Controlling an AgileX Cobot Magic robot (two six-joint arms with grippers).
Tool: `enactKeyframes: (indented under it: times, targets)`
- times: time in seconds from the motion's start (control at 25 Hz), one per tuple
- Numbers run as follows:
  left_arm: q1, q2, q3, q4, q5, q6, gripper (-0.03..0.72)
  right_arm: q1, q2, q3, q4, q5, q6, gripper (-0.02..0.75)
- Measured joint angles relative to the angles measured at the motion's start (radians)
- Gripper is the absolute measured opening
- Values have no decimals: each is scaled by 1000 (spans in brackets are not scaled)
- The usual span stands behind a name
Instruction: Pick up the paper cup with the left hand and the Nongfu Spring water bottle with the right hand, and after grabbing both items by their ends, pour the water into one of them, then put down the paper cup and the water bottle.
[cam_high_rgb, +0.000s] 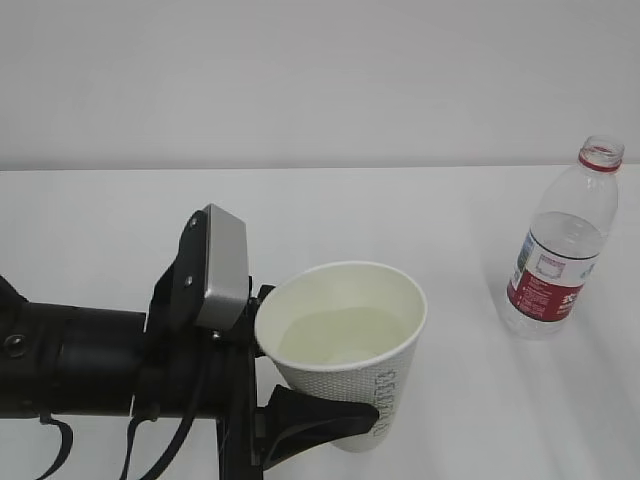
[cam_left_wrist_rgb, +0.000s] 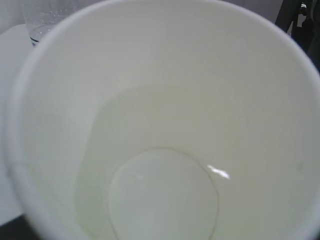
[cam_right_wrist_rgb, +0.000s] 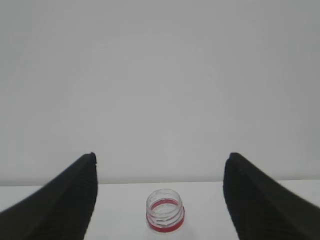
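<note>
White wall and a white desk (cam_high_rgb: 450, 420) filled the background of the exterior view. At lower left, the left hand (cam_high_rgb: 120, 360) was seen reaching in from the frame edge, its silver-grey plate tilted toward the camera. The paper cup (cam_high_rgb: 345, 350) was held upright in the left end effector (cam_high_rgb: 300, 385), with one black finger (cam_high_rgb: 325, 418) wrapped against the lower side of the cup wall near the grey lettering. Whether the cup base touched the desk could not be told. A pale pool of water (cam_high_rgb: 345, 335) was seen inside the cup; in the left wrist view the same water (cam_left_wrist_rgb: 160, 190) covered the bottom of the cup's (cam_left_wrist_rgb: 165, 65) cream interior.

At far right, well apart from the cup, the Nongfu Spring water bottle (cam_high_rgb: 562, 245) was stood upright on the desk, uncapped, with its red neck ring exposed and some water left in it. In the right wrist view, the bottle mouth (cam_right_wrist_rgb: 165, 211) was seen between the spread fingers (cam_right_wrist_rgb: 60, 205) of the right end effector (cam_right_wrist_rgb: 161, 200), which was held wide apart, touching nothing.
</note>
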Motion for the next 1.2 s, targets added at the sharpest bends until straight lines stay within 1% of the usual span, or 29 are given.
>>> enactKeyframes:
  times: [0.12, 0.24, 0.4, 0.52, 0.76, 1.08, 1.2]
  targets:
    - [0, 0, 0, 0, 0, 0, 496, 0, -11, 0, -2, 8, 8, 590]
    - [0, 0, 0, 0, 0, 0, 496, 0, -28, 0, -27, 23, 10, 590]
    - [0, 0, 0, 0, 0, 0, 496, 0, -32, 0, -67, 81, 10, 589]
    - [0, 0, 0, 0, 0, 0, 496, 0, -32, 0, -75, 118, 5, 589]
    - [0, 0, 0, -2, 0, 0, 496, 0, -32, 0, -76, 126, -2, 590]
    - [0, 0, 0, -69, -1, 8, 496, 0, -32, 0, -77, 128, -2, 589]
    - [0, 0, 0, -110, -1, 18, 496, 0, -32, 0, -78, 128, -2, 589]
